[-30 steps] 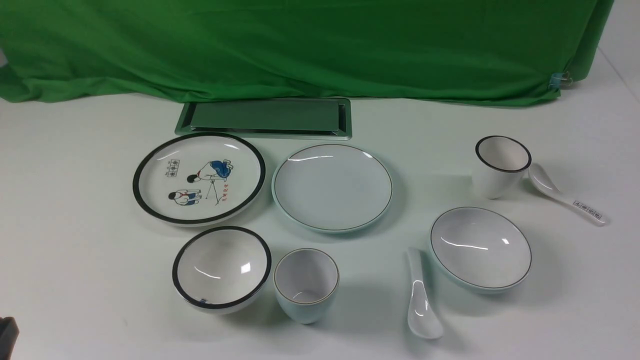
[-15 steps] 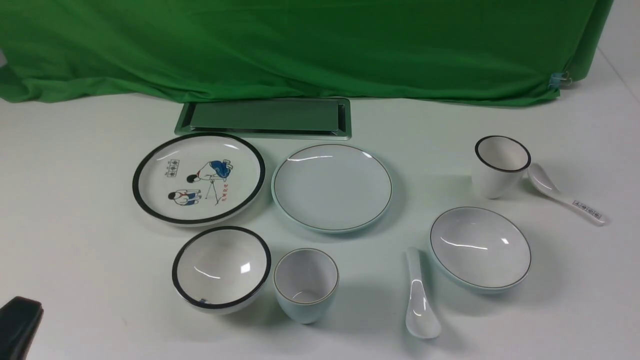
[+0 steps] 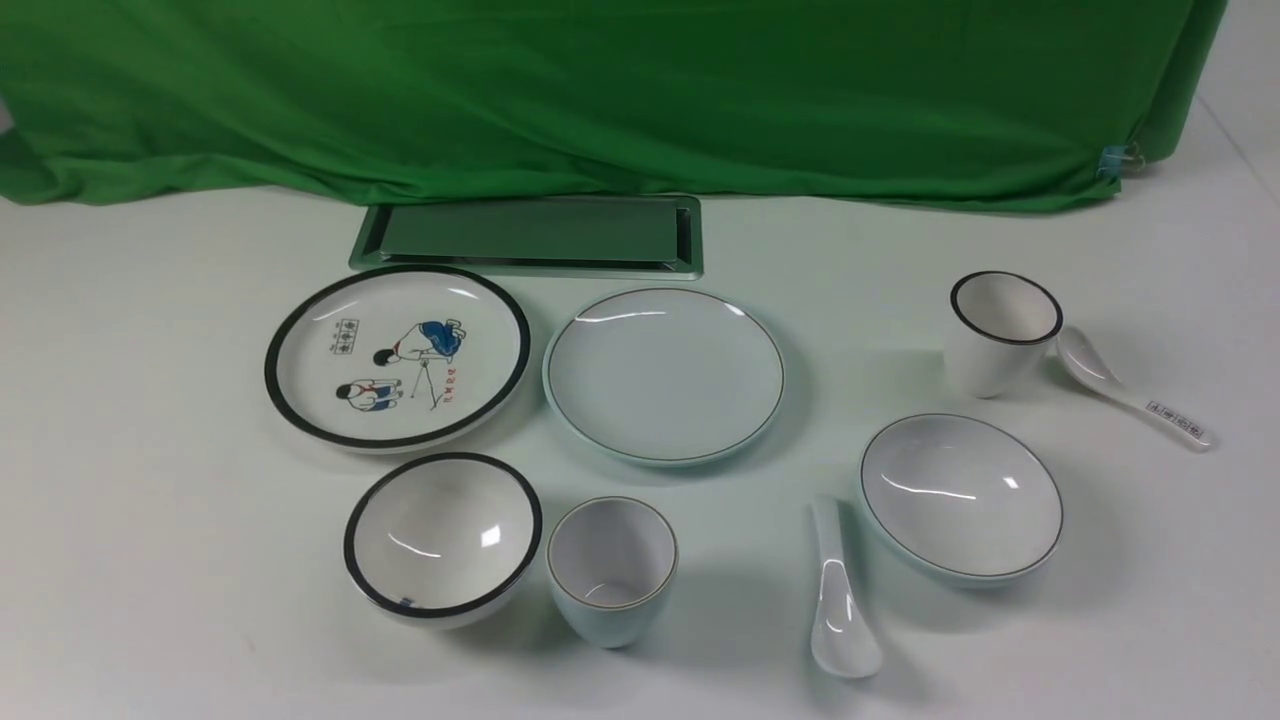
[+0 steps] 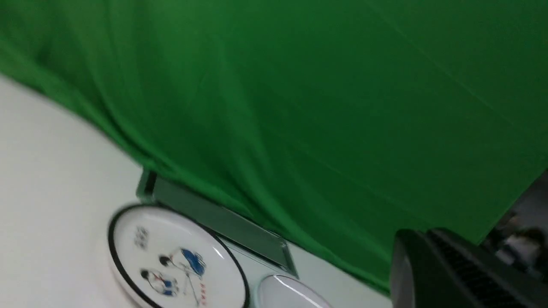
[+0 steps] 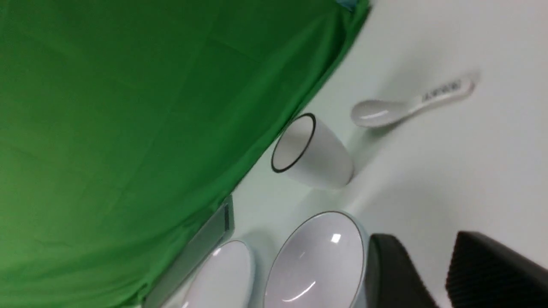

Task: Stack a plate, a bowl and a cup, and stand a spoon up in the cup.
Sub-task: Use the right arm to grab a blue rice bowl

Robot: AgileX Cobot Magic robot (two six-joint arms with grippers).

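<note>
The plate (image 3: 665, 375) lies flat and bare at mid-table. I judge it the natural base, being the widest and flattest piece, so the rest should come to it. The bowl (image 3: 960, 497) sits to its right and nearer me, upright and empty, apart from the plate. The cup (image 3: 612, 570) stands mouth-up near me, left of centre, close against the black-rimmed bowl (image 3: 443, 535); I cannot tell whether they touch. The spoon (image 3: 838, 595) lies just left of the bowl, scoop up and toward me, handle pointing away. Nothing is stacked yet.

All four are glossy glazed ware with hard highlights, so I expect them to be slippery. Plate, bowl and cup are pale blue-green with a thin dark rim line. The bowl is wide and shallow, the cup small, handleless and rounded toward its foot. The spoon is plain white.

The decoys are white: cartoon plate (image 3: 397, 355) left, white cup (image 3: 1003, 332) and labelled spoon (image 3: 1135, 398) far right. A metal tray (image 3: 528, 235) sits beyond, against the green cloth (image 3: 600, 90).

My right gripper (image 5: 424, 252) hangs near the bowl, jaws partly apart and empty. My left gripper (image 4: 428, 256) is closed, with nothing in it that I can see.
</note>
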